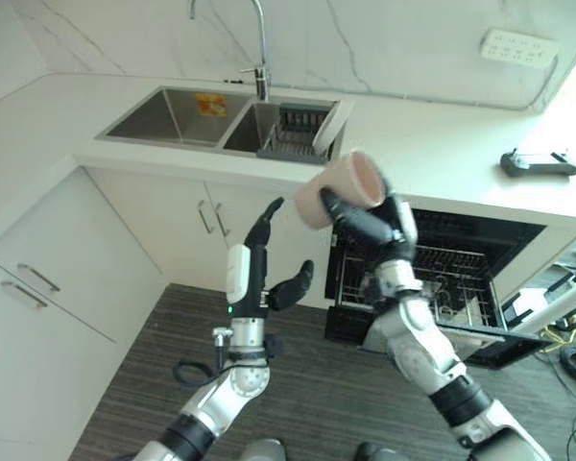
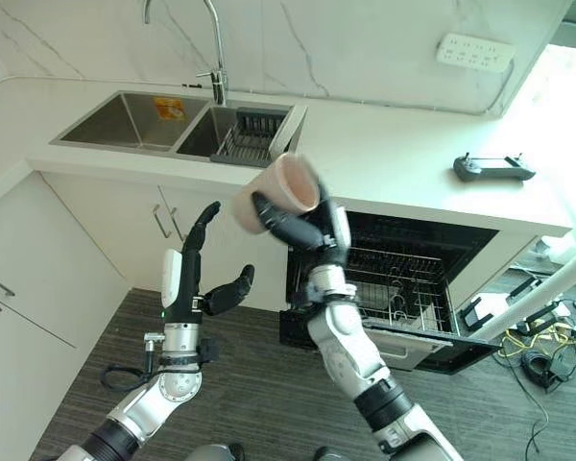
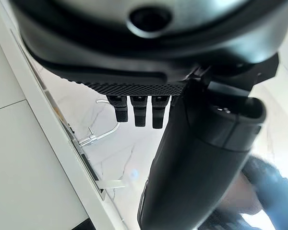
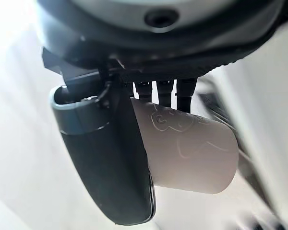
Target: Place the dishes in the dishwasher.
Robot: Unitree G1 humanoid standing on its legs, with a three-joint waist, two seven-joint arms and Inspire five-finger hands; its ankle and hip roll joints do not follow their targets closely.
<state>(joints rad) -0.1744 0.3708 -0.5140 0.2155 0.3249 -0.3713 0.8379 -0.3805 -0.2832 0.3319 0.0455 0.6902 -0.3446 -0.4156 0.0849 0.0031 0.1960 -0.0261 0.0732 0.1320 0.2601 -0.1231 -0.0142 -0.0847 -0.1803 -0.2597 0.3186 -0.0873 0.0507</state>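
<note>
A pale pink ceramic cup is sitting in the grasp of the right hand, tipped on its side so that its open mouth is facing up and towards the white countertop. The dark fingers and thumb are curling round the cup's wall; in the right wrist view the thumb is lying along one side of the cup and the fingers are wrapping the other. The cup is hanging in the air in front of the counter's edge, above and just left of the open black dishwasher, whose wire rack is pulled out. The left hand is raised in front of the white cabinet doors, fingers straight and spread, gripping nothing. Behind, a steel double sink is holding a dark dish rack with a white plate leaning in it.
</note>
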